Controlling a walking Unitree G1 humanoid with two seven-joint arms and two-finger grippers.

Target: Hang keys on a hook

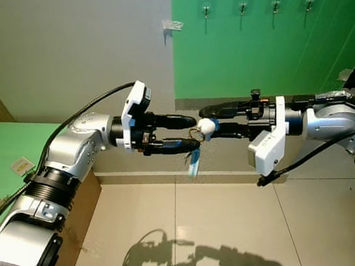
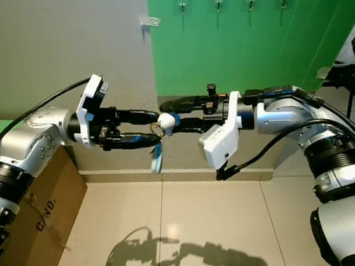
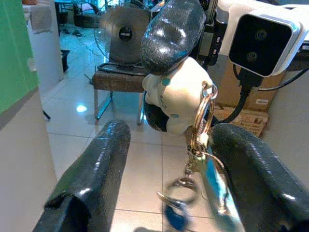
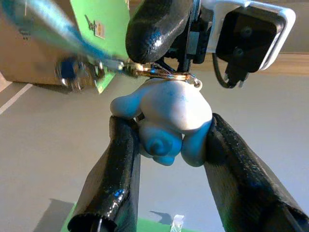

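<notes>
Two grippers meet mid-air below hooks (image 1: 242, 5). Right gripper (image 1: 206, 118) clamps white figurine (image 4: 166, 118) of keys (image 2: 158, 145); left gripper (image 3: 174, 179) parted around ring (image 3: 203, 116). We judge bunch light, dangling, figurine rigid; ring best for hooking.

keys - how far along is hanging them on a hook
Done: the keys are off any surface, held mid-air. In hand: the right gripper pinches the white charm, while the left gripper has its fingers spread around the ring. Left: the hooks on the green wall stand bare.
</notes>
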